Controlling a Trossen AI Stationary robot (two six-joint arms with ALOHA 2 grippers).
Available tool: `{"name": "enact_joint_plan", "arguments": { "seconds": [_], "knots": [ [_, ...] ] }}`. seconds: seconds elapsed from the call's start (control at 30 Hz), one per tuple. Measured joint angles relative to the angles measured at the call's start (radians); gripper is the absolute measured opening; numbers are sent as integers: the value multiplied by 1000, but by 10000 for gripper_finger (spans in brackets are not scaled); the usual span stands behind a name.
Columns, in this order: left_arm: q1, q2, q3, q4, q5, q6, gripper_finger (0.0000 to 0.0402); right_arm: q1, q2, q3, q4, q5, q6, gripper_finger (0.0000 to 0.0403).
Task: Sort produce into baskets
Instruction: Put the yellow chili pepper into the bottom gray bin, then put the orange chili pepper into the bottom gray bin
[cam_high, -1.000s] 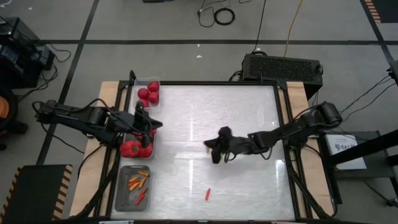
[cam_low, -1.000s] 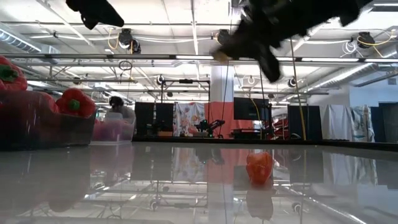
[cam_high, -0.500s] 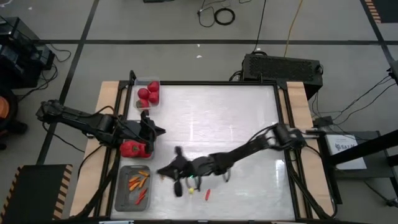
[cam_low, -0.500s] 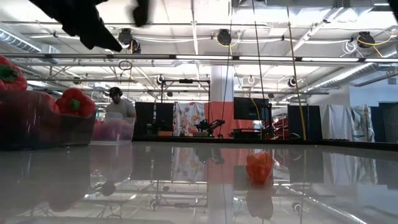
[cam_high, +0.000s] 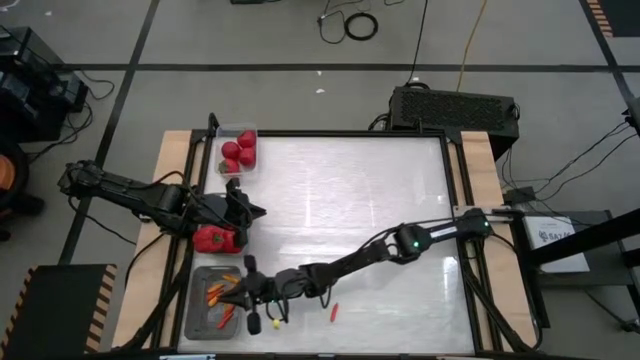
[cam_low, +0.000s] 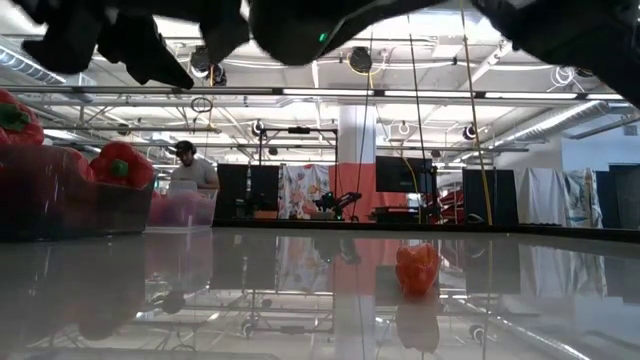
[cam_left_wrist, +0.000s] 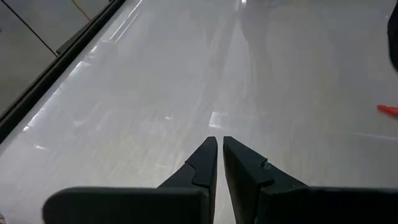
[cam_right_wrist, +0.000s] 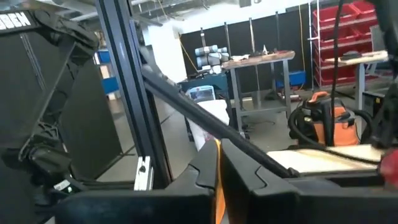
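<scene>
Nearest the table's front edge, 1 slim orange-red chili (cam_high: 334, 312) is left loose on the glossy white table (cam_high: 380, 200), off to the right of the chili basket (cam_high: 197, 322).

That grey, shallow, round-cornered plastic tray is already loaded with several tapered chilies (cam_high: 222, 292), matte against the grey plastic.

The right gripper (cam_high: 248, 292) is stretched across the table to that tray's right rim. In its wrist view the fingers are seen pressed together with an orange sliver between them, judged to be a chili pinched for drop-off.

Beyond the chili basket, the 2nd grey tray (cam_high: 238, 238) is filled with lumpy, glossy red bell peppers (cam_high: 212, 238) with green stems. The left gripper (cam_high: 243, 210) hangs over that tray's far end, fingers closed on nothing.

Farthest from the chili basket, the small clear tray (cam_high: 226, 131) is filled with smooth round tomatoes (cam_high: 238, 152).

Judged stage: sorting almost complete. 2 chilies are left, the pinched one and the loose one.
</scene>
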Motion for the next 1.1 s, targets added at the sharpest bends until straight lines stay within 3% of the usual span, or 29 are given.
{"name": "enact_joint_plan", "arguments": {
  "seconds": [0.27, 0.4, 0.73, 0.93, 1.1],
  "knots": [
    [0, 0, 0, 0, -1, -27, 35, -24, 66, 41, -4, 3, 100, 4],
    [0, 0, 0, 0, -3, -52, 35, -34, 66, 41, -91, 32, 128, 14],
    [0, 0, 0, 3, -2, -80, 35, -35, 63, 41, -165, 30, 124, 89],
    [0, 0, 0, 2, -1, -87, 35, -35, 54, 41, -164, -72, 119, 128],
    [0, 0, 0, -3, 0, -88, 35, -35, -32, 41, -322, -151, 61, 131]
  ]
}}
